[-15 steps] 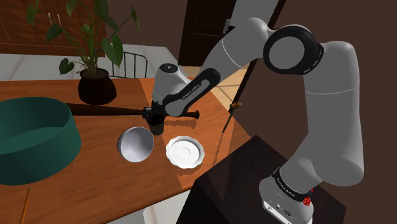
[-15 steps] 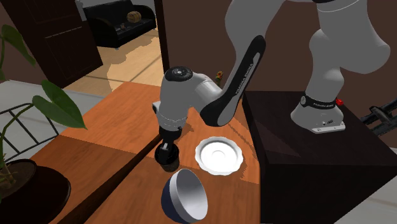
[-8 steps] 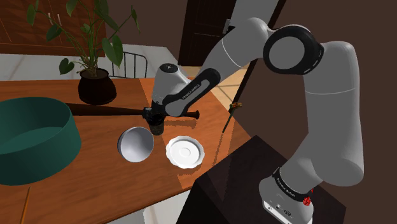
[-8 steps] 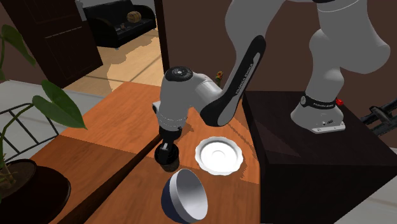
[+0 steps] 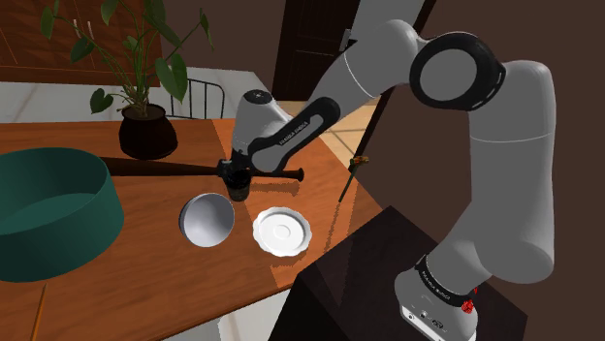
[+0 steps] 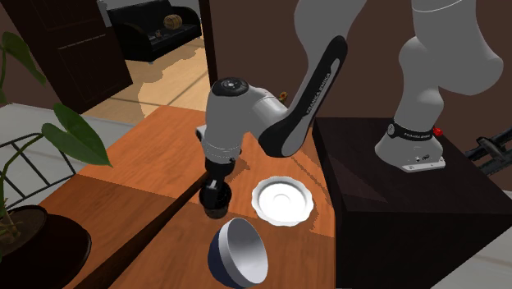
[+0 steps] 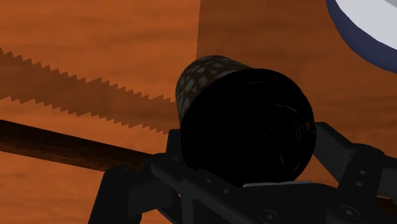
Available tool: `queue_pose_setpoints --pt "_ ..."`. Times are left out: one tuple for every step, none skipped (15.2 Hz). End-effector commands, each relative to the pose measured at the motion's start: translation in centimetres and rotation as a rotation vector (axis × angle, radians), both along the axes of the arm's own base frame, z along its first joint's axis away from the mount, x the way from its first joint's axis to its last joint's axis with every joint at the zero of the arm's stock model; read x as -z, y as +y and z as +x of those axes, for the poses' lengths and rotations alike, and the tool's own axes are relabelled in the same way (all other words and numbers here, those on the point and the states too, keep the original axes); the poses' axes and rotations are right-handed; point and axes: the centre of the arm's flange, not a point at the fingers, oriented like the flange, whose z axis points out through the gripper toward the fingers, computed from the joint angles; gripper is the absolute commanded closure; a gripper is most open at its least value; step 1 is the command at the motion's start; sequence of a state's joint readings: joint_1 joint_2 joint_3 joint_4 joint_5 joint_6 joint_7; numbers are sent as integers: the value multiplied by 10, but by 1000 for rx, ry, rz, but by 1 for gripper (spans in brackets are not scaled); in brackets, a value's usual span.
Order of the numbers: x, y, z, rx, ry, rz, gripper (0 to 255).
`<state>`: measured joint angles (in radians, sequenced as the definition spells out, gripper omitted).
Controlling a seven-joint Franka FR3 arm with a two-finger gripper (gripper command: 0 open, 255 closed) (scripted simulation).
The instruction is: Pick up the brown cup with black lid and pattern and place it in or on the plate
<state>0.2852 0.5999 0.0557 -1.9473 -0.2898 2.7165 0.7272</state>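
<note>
Going left to right in the shoulder view: a big dark green tub sat at the left end of the desk. Next came a plant in a black pot further back, then a bowl tipped on its side, pale inside and dark blue outside. Just right of the bowl and a bit behind it was the cup, upright, with the gripper coming straight down over it. The wrist view made things pretty clear: the cup was brown with a speckled pattern and a black lid, and the black fingers were pressed against its sides up near the lid. So the gripper was clamped on the cup. I couldn't tell if the cup's base was touching the desk or just off it. Next over was the white plate with a scalloped rim, near the cup but apart from it. Far right, the white arm ran back down to the dark stand.
</note>
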Motion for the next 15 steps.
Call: queue_pose_setpoints --pt "-10 0 0 0 0 0 255" --pt "-16 0 0 0 0 0 255" --pt "-21 0 0 0 0 0 255" --pt "-26 0 0 0 0 0 255" --pt "-32 0 0 0 0 0 255" --pt "-37 0 0 0 0 0 255" --pt "-42 0 0 0 0 0 255" --pt "-47 0 0 0 0 0 255" --pt "-53 0 0 0 0 0 255" --pt "-58 0 0 0 0 0 255" --pt "-63 0 0 0 0 0 255" --pt "-68 0 0 0 0 0 255" --pt "-69 0 0 0 0 0 255" --pt "-72 -4 -12 0 0 0 255" --pt "-74 -9 -24 0 0 0 255"
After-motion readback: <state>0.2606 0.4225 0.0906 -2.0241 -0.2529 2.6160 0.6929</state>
